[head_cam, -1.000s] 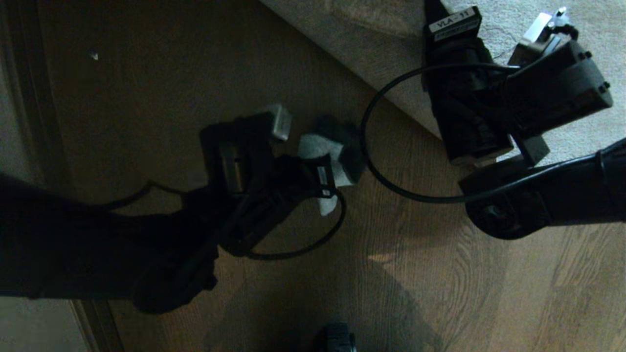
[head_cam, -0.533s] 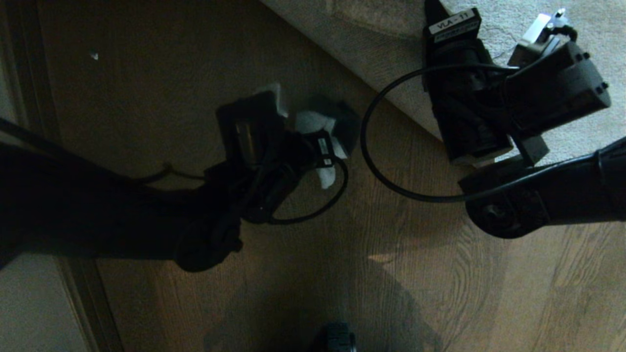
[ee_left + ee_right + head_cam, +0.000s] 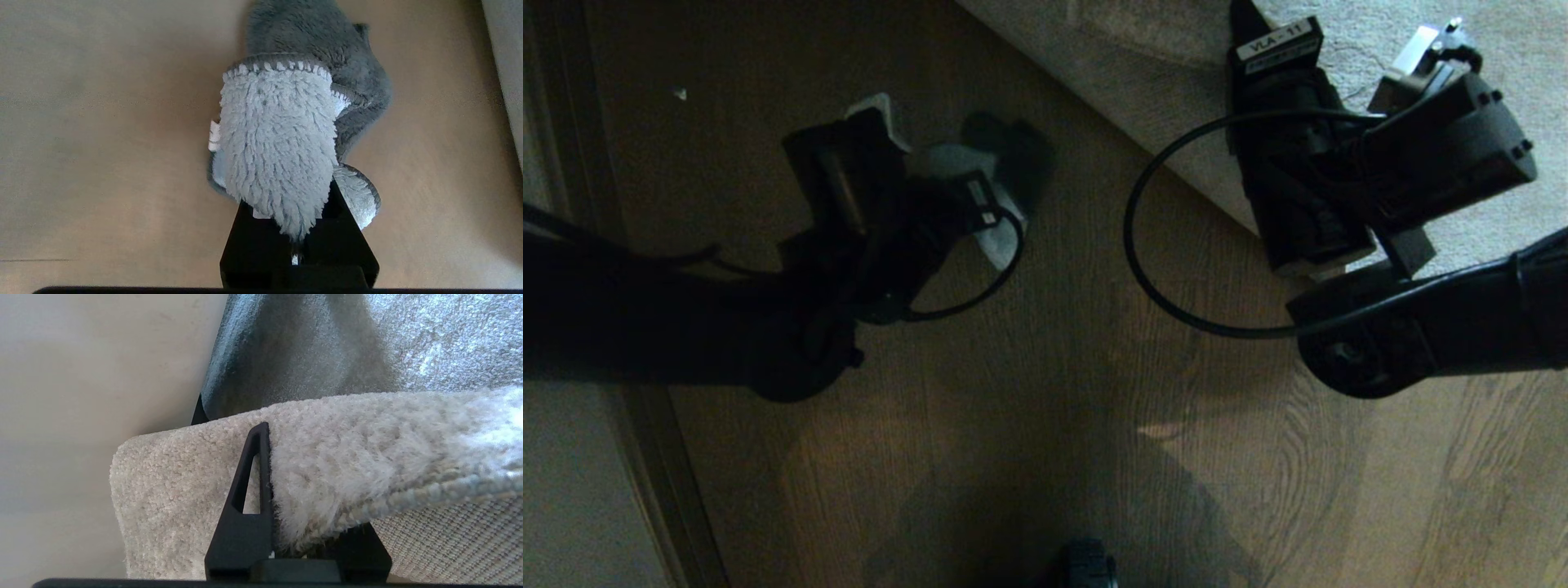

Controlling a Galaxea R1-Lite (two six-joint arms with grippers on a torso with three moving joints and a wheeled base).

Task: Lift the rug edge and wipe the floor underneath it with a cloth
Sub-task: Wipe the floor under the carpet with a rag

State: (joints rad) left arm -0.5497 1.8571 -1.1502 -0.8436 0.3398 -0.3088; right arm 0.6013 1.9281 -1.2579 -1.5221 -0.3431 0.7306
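Right gripper jaws pinch raised rug edge; left gripper, jaws clamping cloth on floor, sits left of rug.

Two matte black robot arms, each trailing a looping black cable; the right arm carries a white "VLA-11" label and small screws.

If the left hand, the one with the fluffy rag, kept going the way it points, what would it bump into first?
Probably the floor. The left hand, shut on the cloth, points mostly down at it; depth is hard to judge.
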